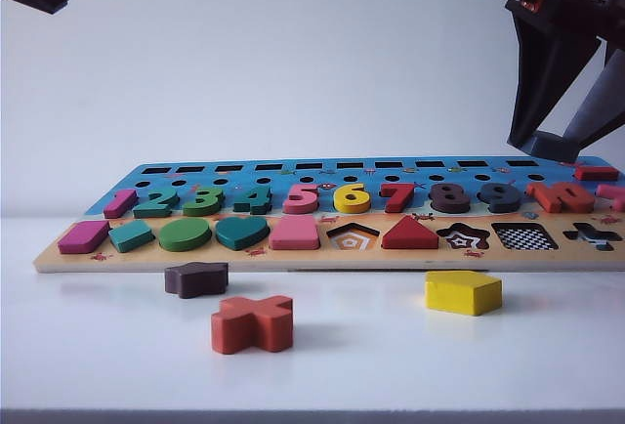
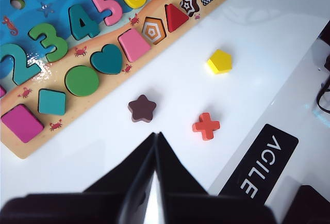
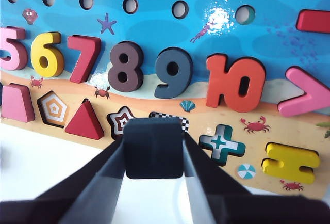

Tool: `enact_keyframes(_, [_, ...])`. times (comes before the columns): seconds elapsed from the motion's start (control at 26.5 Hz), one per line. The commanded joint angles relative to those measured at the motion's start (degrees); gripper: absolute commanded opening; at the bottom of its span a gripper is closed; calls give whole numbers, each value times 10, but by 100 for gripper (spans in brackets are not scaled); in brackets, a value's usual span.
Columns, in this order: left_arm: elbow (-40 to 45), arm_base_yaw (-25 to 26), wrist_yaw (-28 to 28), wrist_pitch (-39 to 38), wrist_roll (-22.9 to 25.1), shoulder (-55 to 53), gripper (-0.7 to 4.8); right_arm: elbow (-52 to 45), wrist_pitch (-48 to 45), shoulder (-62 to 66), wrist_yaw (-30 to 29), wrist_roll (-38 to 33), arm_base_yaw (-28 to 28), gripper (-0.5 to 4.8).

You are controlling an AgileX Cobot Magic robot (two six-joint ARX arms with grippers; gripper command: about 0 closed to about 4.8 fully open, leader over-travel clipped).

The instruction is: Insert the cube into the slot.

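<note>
The dark navy cube is clamped between the fingers of my right gripper, which is shut on it. In the exterior view that gripper hangs above the right end of the puzzle board, with the cube at its tips, well clear of the board. The checkered square slot lies below and a little nearer than the cube; in the right wrist view only a corner of the slot shows behind the cube. My left gripper is shut and holds nothing, hovering over the white table near the star block.
Loose on the table in front of the board lie a yellow pentagon block, a brown star block and an orange cross block. The star recess and cross recess flank the slot. Number pieces fill the board's middle row.
</note>
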State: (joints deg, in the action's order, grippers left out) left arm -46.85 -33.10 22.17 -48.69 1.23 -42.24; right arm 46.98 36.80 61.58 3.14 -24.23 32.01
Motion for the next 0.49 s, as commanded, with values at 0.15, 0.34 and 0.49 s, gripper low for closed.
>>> enact_keyframes(0.15, [-2, 1, 3, 8, 0, -1, 10, -11, -25, -1, -29, 1, -1, 35])
enact_keyframes(0.34, [-2, 1, 3, 8, 0, -1, 10, -23, -36, -1, -31, 3, -1, 34])
enact_keyframes(0.49, [-2, 1, 3, 8, 0, -1, 10, -33, -38, 4, -31, 3, -1, 31])
